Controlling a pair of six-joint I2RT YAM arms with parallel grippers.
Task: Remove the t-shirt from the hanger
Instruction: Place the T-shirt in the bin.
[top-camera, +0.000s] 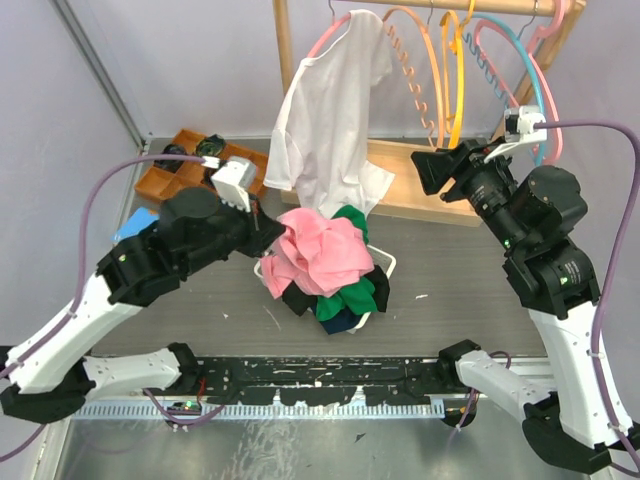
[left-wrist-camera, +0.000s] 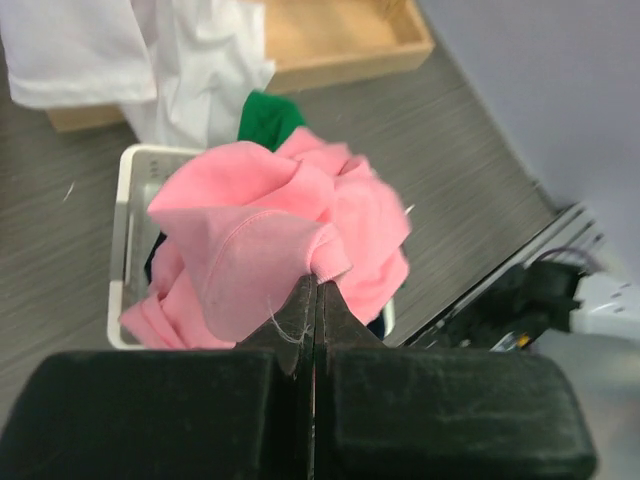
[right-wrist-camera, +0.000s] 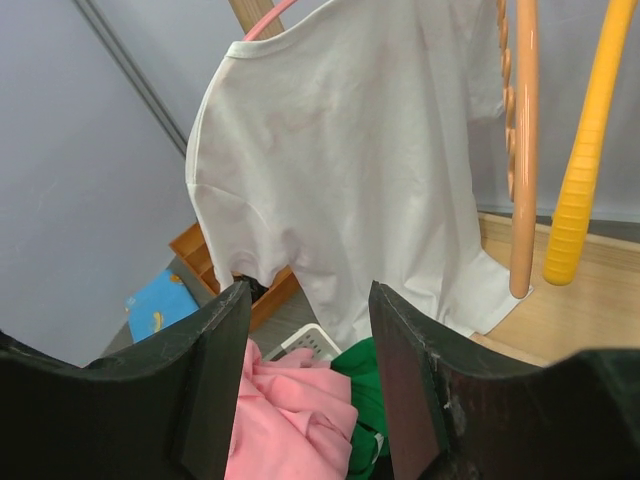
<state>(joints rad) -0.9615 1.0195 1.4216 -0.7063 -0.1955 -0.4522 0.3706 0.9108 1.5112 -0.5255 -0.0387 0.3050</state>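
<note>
The white t-shirt (top-camera: 325, 110) (right-wrist-camera: 350, 150) hangs from a pink hanger (top-camera: 330, 35) (right-wrist-camera: 268, 18) on the wooden rack, and its hem reaches down to the rack's base. My right gripper (top-camera: 428, 165) (right-wrist-camera: 309, 292) hovers open to the shirt's right, facing it, with nothing between its fingers. My left gripper (top-camera: 265, 225) (left-wrist-camera: 318, 280) is shut well above the table, at the left of the laundry basket. Its tips touch a pink cloth (left-wrist-camera: 270, 230); I cannot tell whether any fabric is pinched. The shirt's lower edge (left-wrist-camera: 190, 50) shows in the left wrist view.
A white basket (top-camera: 385, 262) (left-wrist-camera: 125, 200) holds pink (top-camera: 320, 250), green (top-camera: 355, 295) and dark clothes. Orange (top-camera: 430, 70), yellow (top-camera: 455, 60) and blue-pink hangers (top-camera: 525, 70) hang on the rail. The wooden rack base (top-camera: 420, 190) lies behind. An orange tray (top-camera: 180, 165) sits back left.
</note>
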